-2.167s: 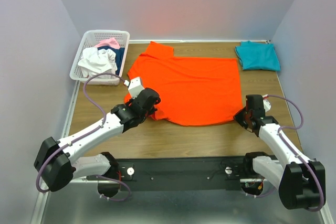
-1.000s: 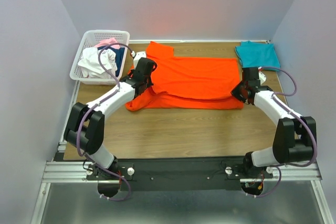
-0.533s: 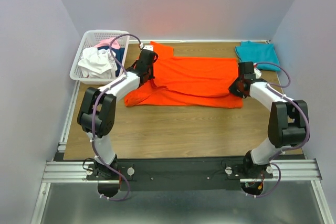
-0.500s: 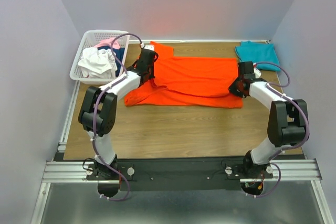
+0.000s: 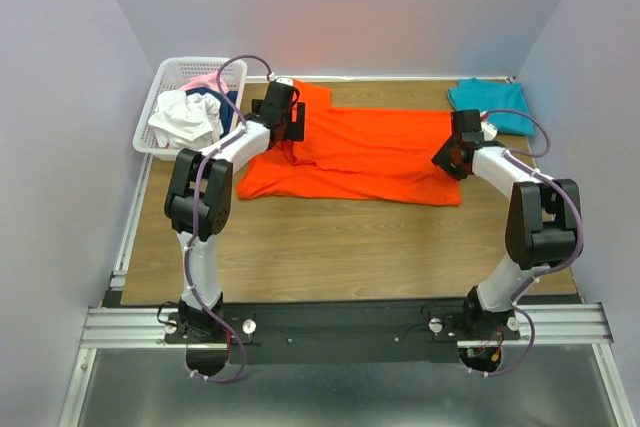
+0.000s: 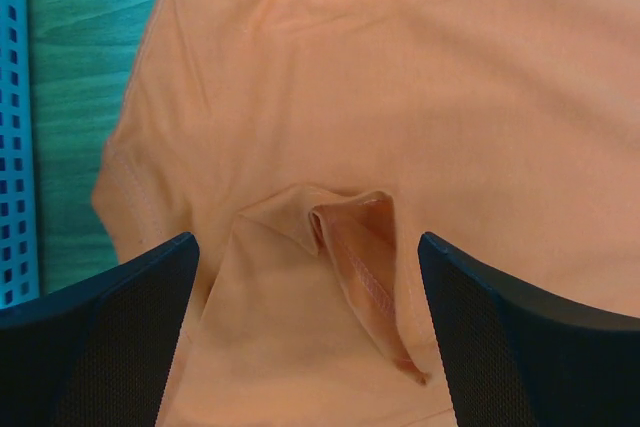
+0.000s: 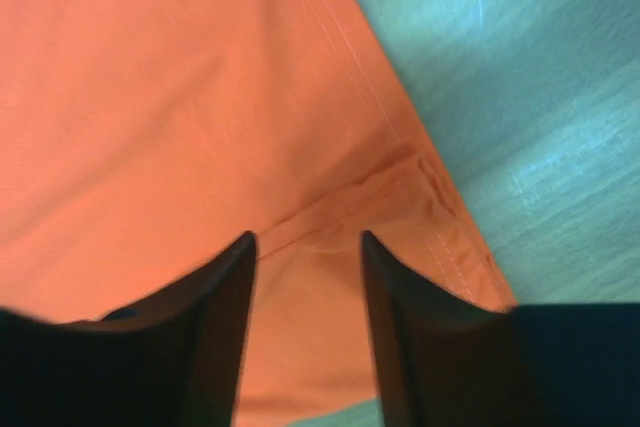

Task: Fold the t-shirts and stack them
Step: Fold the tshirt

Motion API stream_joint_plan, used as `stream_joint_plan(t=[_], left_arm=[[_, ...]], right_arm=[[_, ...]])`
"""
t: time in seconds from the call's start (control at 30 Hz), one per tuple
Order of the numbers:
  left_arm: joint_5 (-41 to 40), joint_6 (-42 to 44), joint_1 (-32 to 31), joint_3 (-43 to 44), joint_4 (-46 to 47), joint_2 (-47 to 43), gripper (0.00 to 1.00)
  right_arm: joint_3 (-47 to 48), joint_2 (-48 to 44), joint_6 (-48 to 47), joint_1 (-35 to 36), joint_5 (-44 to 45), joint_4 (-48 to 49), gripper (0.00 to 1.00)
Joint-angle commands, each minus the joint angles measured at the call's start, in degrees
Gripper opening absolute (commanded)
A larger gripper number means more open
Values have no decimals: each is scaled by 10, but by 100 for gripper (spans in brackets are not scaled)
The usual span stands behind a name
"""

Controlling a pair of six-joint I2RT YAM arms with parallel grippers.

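Note:
The orange-red t-shirt (image 5: 370,152) lies across the middle of the table, only a strip along its near edge folded back. My left gripper (image 5: 289,131) hovers over the shirt's left end by the sleeve, jaws wide open. In the left wrist view a rumpled hem fold (image 6: 365,267) lies loose between the open left gripper (image 6: 308,277). My right gripper (image 5: 444,161) is at the shirt's right edge. In the right wrist view the right gripper (image 7: 307,242) stands apart over the flat hem corner (image 7: 420,197). A folded teal-blue t-shirt (image 5: 490,105) rests at the back right.
A white basket (image 5: 166,79) at the back left holds white, pink and navy shirts. Its rim (image 6: 14,147) shows at the left of the left wrist view. Bare wooden table (image 5: 340,247) stretches in front of the orange shirt. Grey walls enclose three sides.
Both arms carried the orange shirt's near edge toward the back, folding only a strip of it over. Both grippers, shut on the fabric before, have now opened and let it go.

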Motion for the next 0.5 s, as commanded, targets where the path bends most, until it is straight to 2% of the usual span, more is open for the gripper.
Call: stream_joint_plan(t=[0.0,0.03,0.1,0.13,0.17,0.23,0.47], left_arm=[[-1,-17,3,26,-18,-9,98],[-5,-23,3,21,-19,-23,98],[-7,-40,3,10,-20,-56,98],[-7,-47,3,-15,-19,-69,98],[-7,-53,3,-33,-6,-85,98],[3,-72,3,-91,17,-130,98],[99,-141,3,-241,106,-193,98]], right_arm=[[47,5,-25,-3,53,5,57],[51,0,-31,-3,46,5,60],[53,-10,-55,-4,4,5,74],[48,-24,-62,-3,-11,6,79],[41,-31,-76,-4,-25,6,90],[14,-48,-91,-2,-65,8,100],[-56,-50,-118,18,-157,37,100]])
